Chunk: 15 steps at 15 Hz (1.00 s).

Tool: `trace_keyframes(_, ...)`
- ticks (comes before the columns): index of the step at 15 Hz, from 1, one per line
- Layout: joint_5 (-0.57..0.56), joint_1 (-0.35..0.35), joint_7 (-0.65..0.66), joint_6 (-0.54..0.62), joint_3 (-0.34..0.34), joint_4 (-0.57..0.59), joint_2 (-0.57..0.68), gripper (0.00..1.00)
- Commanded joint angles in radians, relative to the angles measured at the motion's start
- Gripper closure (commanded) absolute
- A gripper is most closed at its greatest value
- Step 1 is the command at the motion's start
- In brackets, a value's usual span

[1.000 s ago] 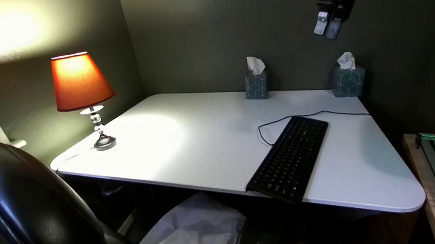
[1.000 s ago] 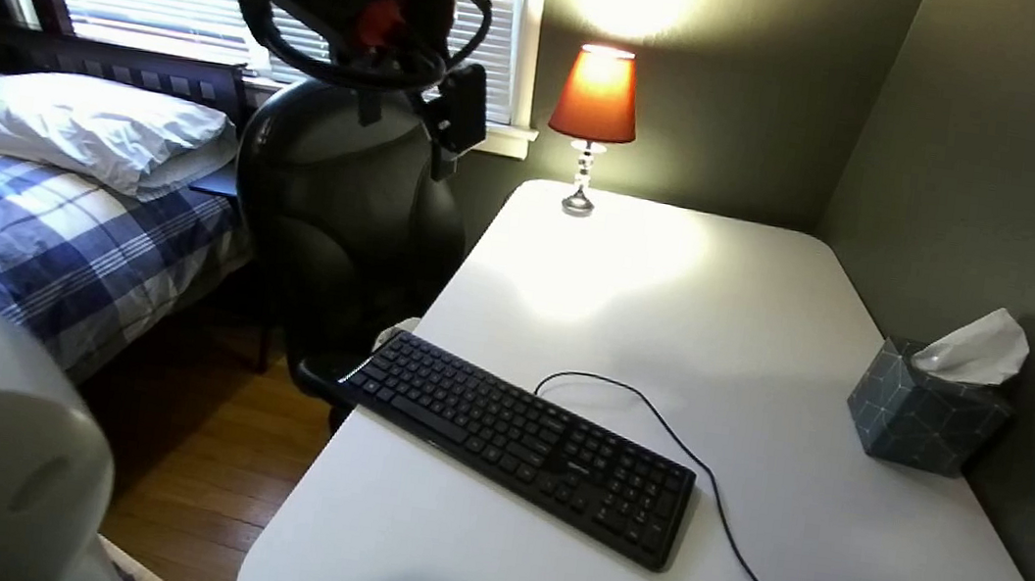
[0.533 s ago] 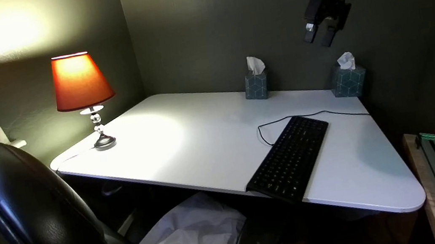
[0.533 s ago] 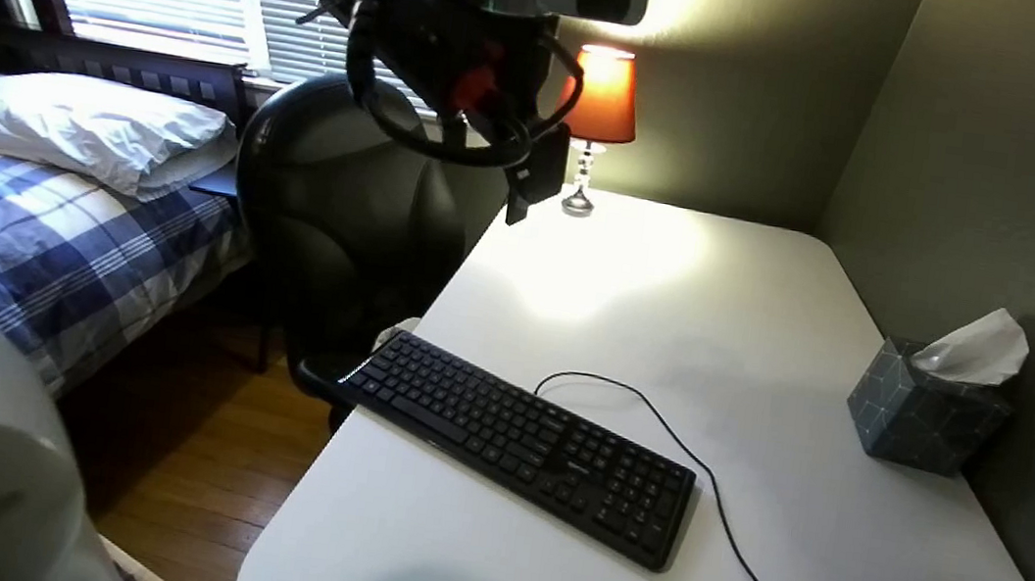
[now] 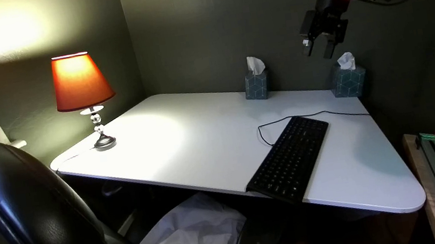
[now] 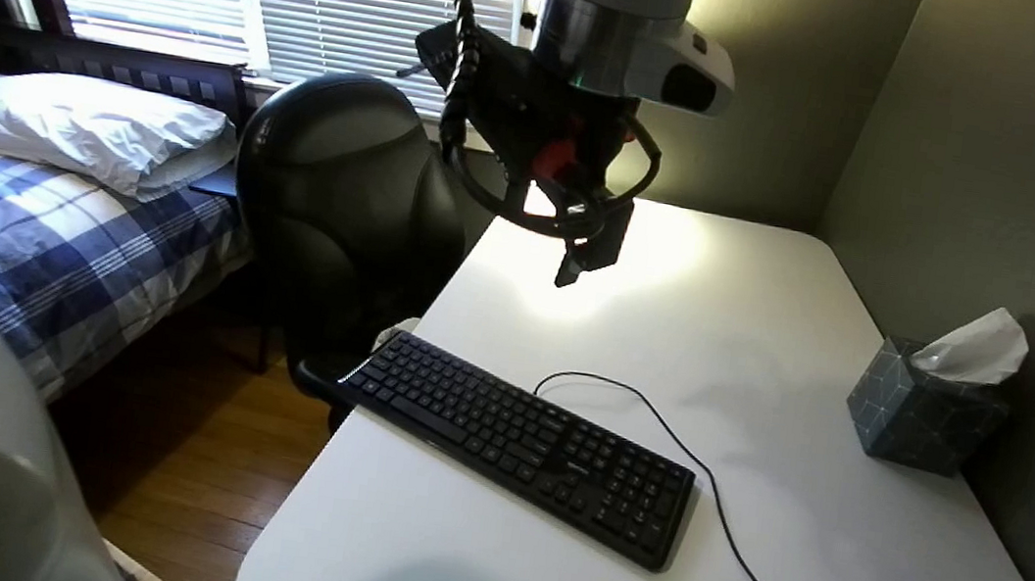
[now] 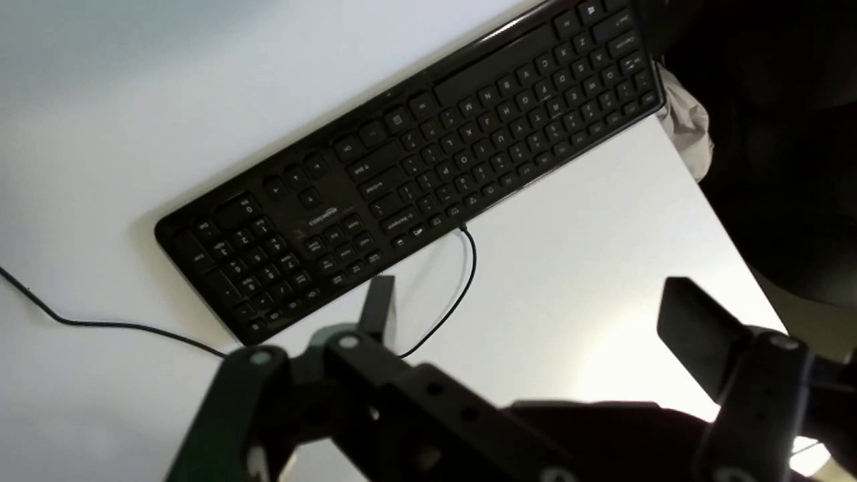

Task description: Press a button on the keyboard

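the keyboard (image 6: 518, 449) lies flat on the worktop (image 5: 203, 141), with one short end poking out past the edge. the gripper (image 5: 318, 54) hangs in the air, well apart from the keyboard, with its fingers (image 7: 696, 328) spread wide and nothing between them, so no key looks pushed yet. the keyboard looks light and stiff, with a hard, smooth shell that may slide a bit when poked, but it should not break from a soft push. the keys (image 7: 462, 161) should be springy and sink just a little. i think there is no need to pick it up. a key over the worktop seems best to push, straight down with one finger, as a push on the end that pokes out could make it tip. if it had to be held, the long sides would be the place. now to count: one keyboard with lots of keys, one cable (image 7: 100, 325), one gripper with two fingers, one lamp (image 5: 82, 83), two tissue boxes (image 5: 256, 86), one chair (image 5: 29, 208) and one bed (image 6: 65, 275).
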Motion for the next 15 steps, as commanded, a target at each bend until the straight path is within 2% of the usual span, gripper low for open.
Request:
trace_keyframes(1,0.001,-0.002,0.000,-0.003,0.004,0.002,-0.001,0.00)
trace_keyframes(6,0.000,-0.001,0.000,-0.003,0.007,0.002,-0.011,0.00)
trace_keyframes(15,-0.020,-0.002,0.009,0.086,0.013,0.081,0.164,0.00)
